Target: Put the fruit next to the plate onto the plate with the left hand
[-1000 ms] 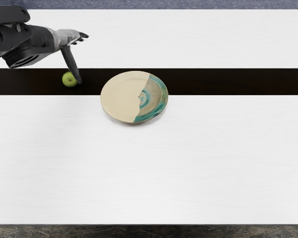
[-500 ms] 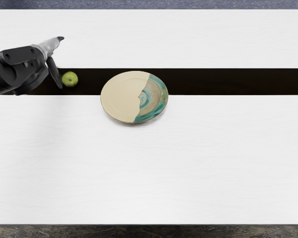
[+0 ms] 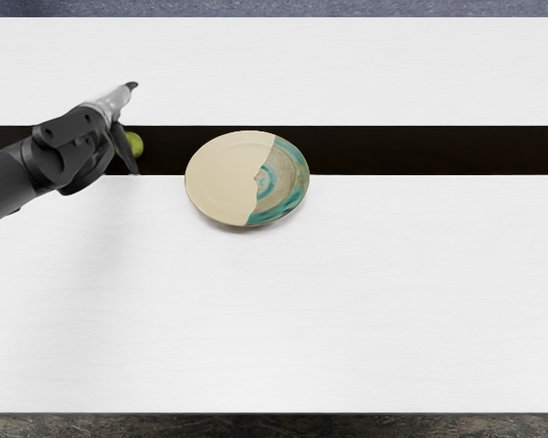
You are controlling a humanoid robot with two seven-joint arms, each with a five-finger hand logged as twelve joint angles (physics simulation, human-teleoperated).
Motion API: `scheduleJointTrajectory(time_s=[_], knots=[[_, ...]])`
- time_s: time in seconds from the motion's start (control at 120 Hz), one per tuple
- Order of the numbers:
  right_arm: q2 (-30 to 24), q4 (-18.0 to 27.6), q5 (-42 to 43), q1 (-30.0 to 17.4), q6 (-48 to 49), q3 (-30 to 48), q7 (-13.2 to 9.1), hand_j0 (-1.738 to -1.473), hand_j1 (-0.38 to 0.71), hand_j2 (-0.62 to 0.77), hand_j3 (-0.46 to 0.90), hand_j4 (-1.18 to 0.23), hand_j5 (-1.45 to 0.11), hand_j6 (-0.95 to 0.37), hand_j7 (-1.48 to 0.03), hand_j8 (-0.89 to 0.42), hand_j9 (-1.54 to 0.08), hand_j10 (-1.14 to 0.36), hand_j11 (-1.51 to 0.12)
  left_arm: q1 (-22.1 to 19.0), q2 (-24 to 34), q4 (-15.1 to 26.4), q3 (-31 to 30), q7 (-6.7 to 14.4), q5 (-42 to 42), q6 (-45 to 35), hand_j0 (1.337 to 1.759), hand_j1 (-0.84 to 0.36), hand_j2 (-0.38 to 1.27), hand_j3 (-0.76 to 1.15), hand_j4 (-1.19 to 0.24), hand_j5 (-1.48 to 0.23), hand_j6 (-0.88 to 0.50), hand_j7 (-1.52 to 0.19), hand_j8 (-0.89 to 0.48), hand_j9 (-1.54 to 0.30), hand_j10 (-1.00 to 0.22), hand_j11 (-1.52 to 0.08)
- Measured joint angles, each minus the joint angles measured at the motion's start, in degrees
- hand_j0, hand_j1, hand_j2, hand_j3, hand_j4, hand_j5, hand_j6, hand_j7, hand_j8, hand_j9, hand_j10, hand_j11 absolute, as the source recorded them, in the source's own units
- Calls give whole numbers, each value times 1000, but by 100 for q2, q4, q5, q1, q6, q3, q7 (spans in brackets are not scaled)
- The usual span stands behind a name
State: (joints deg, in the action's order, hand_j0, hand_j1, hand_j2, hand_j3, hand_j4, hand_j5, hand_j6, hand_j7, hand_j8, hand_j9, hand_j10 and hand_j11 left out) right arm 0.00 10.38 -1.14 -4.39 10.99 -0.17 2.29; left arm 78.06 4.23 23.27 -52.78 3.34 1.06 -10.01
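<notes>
Left hand [image 3: 89, 137]: at the end of the left arm [image 3: 9, 178], which enters from the left edge; it sits well left of the plate [image 3: 221, 173], level with the plate's upper half.
Fingers [image 3: 121, 91]: spread apart and not closed round anything. One pale finger with a dark tip sticks out up and toward the plate; a dark one hangs down, on the side facing the plate.
Contact: the hanging finger crosses in front of the fruit [image 3: 137, 143]. Whether it touches the skin cannot be told.
Fruit: small, round and green, left of the plate and apart from it. Only the side toward the plate shows; the rest is hidden behind the hand. It is not on the plate.
Plate: round, cream on its left part, teal and brown rings on its right. It lies flat with nothing on it.
Dark strip [image 3: 420, 151]: runs across the white table [image 3: 274, 301] behind the plate's upper half; the fruit lies on it.
In the way: bare strip between fruit and plate.
Change from half a second ago: the hand stood on the fruit's far side from the plate and the fruit showed whole. The hand has moved toward the plate and now covers part of the fruit.
Change from one second ago: the hand was higher, with a finger down at the fruit's plate side.
Unmoved: fruit and plate lie where they did.
</notes>
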Motion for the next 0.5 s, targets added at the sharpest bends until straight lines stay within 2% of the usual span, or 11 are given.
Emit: scheduleJointTrajectory(time_s=[0.333, 0.5], knots=[[0, 0, 0, 0, 0, 0, 0, -1658, -332, -3, 0, -14, -18, -14, -18, -14, -18, -14, -18, -318, -36, -81, 218, 0, -2, -202, 1658, 255, 17, 0, -82, -103, -83, -103, -82, -103, -81, -103], [0, 0, 0, 0, 0, 0, 0, -1658, -332, -3, 0, -14, -18, -14, -18, -14, -18, -14, -18, -326, -36, -84, 230, 0, -1, -398, 1658, 242, 20, 0, -92, -117, -93, -117, -93, -117, -92, -117]])
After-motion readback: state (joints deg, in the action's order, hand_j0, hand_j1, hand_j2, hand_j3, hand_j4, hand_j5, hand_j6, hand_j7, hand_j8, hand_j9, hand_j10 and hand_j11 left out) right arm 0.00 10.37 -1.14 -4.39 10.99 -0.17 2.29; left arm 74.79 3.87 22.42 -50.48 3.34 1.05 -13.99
